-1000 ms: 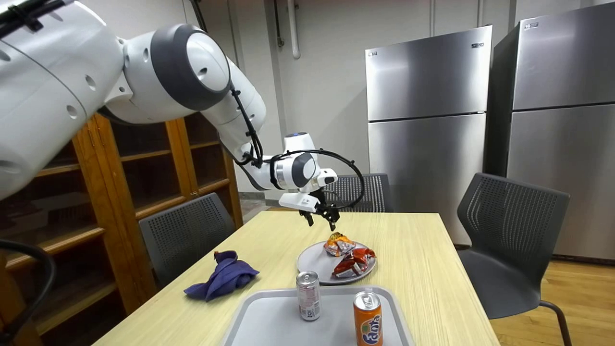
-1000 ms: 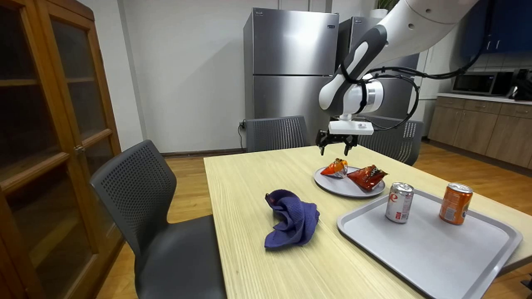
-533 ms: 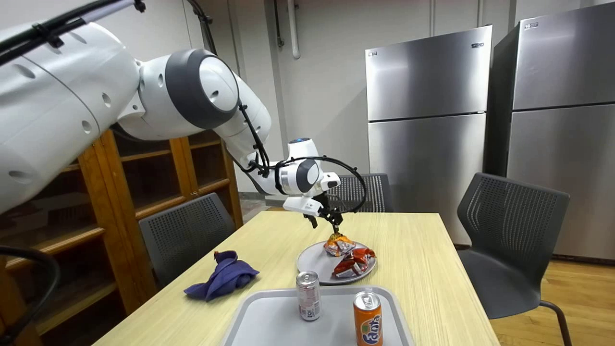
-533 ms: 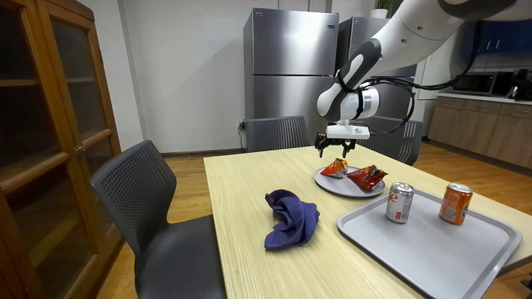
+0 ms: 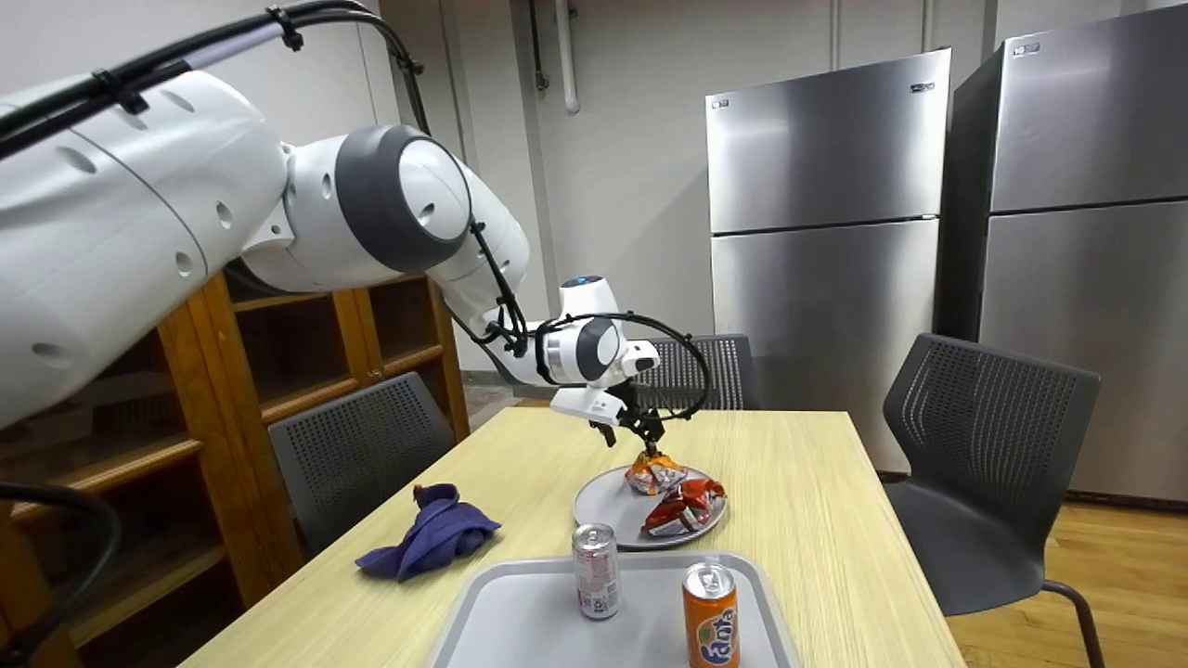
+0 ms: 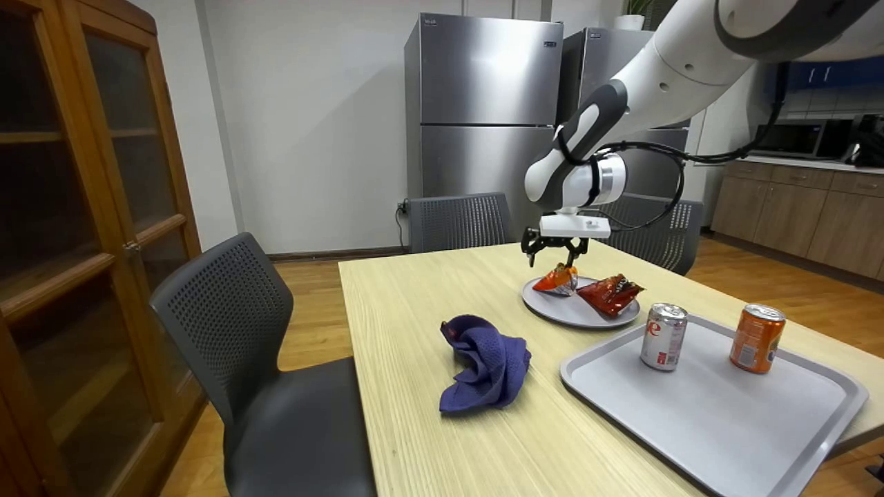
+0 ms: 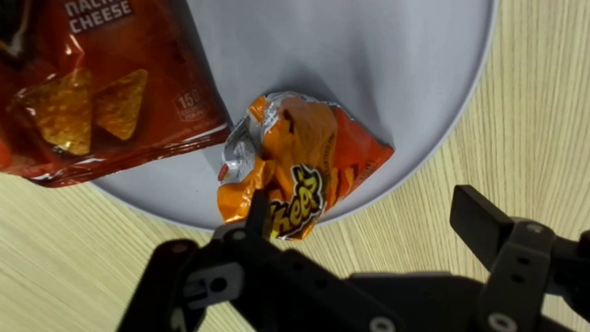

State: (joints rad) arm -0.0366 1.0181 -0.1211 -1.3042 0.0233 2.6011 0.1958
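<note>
My gripper (image 7: pixel 362 203) is open and empty. It hangs just above the plate in both exterior views (image 5: pixel 629 443) (image 6: pixel 551 261). An orange Cheetos bag (image 7: pixel 299 157) lies crumpled on the round grey plate (image 7: pixel 415 55). One finger overlaps the bag's near part in the wrist view; I cannot tell if it touches. The other finger is off to the side, over bare table. A red nacho cheese chip bag (image 7: pixel 115 92) lies beside the orange bag on the plate. Both bags also show in an exterior view, orange (image 6: pixel 558 280) and red (image 6: pixel 610 295).
A grey tray (image 6: pixel 746 414) holds a silver can (image 6: pixel 664 337) and an orange Fanta can (image 5: pixel 711 617), both upright. A crumpled purple cloth (image 6: pixel 487 362) lies on the wooden table (image 6: pixel 414 290). Dark chairs (image 5: pixel 984 482) stand around the table. Black cables loop beside the wrist.
My gripper has come down closer to the orange bag, with one fingertip now at the bag's top. It has stayed open. The bags, plate, cans and cloth have not moved.
</note>
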